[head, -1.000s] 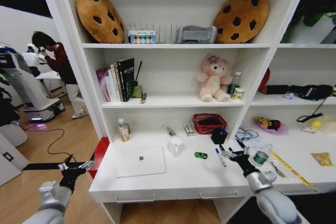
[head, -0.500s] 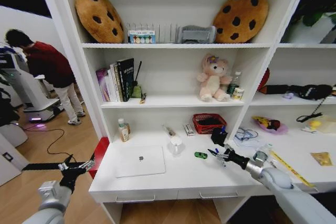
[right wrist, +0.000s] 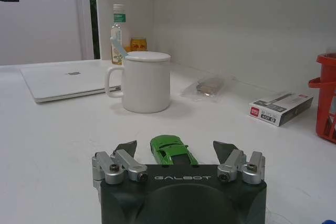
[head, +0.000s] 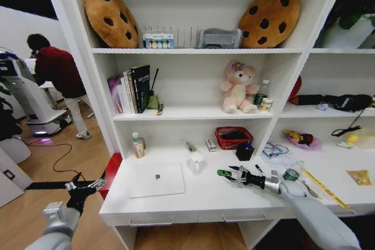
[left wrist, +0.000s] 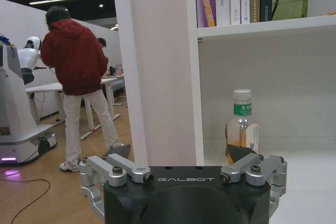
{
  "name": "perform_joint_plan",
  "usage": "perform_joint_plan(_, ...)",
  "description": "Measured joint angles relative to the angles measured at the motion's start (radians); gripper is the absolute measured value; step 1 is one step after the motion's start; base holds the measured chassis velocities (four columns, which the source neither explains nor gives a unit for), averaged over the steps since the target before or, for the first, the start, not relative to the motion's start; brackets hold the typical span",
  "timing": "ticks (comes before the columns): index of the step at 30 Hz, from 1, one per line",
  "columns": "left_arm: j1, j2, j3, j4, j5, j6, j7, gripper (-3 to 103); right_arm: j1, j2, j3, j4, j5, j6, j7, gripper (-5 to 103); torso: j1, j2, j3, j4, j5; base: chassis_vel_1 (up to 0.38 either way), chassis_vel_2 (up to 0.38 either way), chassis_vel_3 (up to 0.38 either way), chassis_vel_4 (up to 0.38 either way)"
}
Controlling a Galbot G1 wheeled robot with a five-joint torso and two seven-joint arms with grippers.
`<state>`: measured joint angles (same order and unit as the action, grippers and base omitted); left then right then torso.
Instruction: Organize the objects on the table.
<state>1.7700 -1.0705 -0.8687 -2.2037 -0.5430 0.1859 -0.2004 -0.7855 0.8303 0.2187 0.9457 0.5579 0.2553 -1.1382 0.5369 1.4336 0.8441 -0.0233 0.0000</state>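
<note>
my right gripper point(head: 232, 174) sits low over the white table point(head: 205, 194) with its fingers spread wide, the green toy car point(right wrist: 172, 150) between the tips, not clamped. from the car, the white mug point(right wrist: 143, 81) is at about 10 o'clock and the silver laptop point(head: 156, 180) near 9. my left gripper point(head: 88, 186) hangs wide open off the table's left end.
</note>
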Motion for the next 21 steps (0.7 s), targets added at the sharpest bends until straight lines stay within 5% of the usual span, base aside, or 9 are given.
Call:
perform_joint_plan(4, 0.0, 0.0, 0.0, 0.0, 0.0, 0.0, 0.0, 100, 0.019, 0.003, -0.012, -0.004, -0.013, -0.011, -0.003, 82, 0.0, 0.0, 0.0, 0.0, 0.0001, 0.0, 0.0, 0.0, 0.0)
perform_joint_plan(9, 0.0, 0.0, 0.0, 0.0, 0.0, 0.0, 0.0, 100, 0.056, 0.005, -0.027, -0.022, -0.055, -0.024, -0.019, 60, 0.0, 0.0, 0.0, 0.0001, 0.0, 0.0, 0.0, 0.0, 0.0)
perform_joint_plan(14, 0.0, 0.0, 0.0, 0.0, 0.0, 0.0, 0.0, 100, 0.066, 0.005, -0.027, -0.027, -0.074, -0.032, -0.033, 49, 0.0, 0.0, 0.0, 0.0, 0.0, 0.0, 0.0, 0.0, 0.0)
perform_joint_plan(16, 0.0, 0.0, 0.0, 0.0, 0.0, 0.0, 0.0, 100, 0.073, 0.002, -0.026, -0.035, -0.095, -0.035, -0.058, 33, 0.0, 0.0, 0.0, 0.0, -0.0002, 0.0, 0.0, 0.0, 0.0)
perform_joint_plan(21, 0.0, 0.0, 0.0, 0.0, 0.0, 0.0, 0.0, 100, 0.071, 0.001, -0.017, -0.033, -0.105, -0.035, -0.074, 28, 0.0, 0.0, 0.0, 0.0001, -0.0003, 0.0, 0.0, 0.0, 0.0)
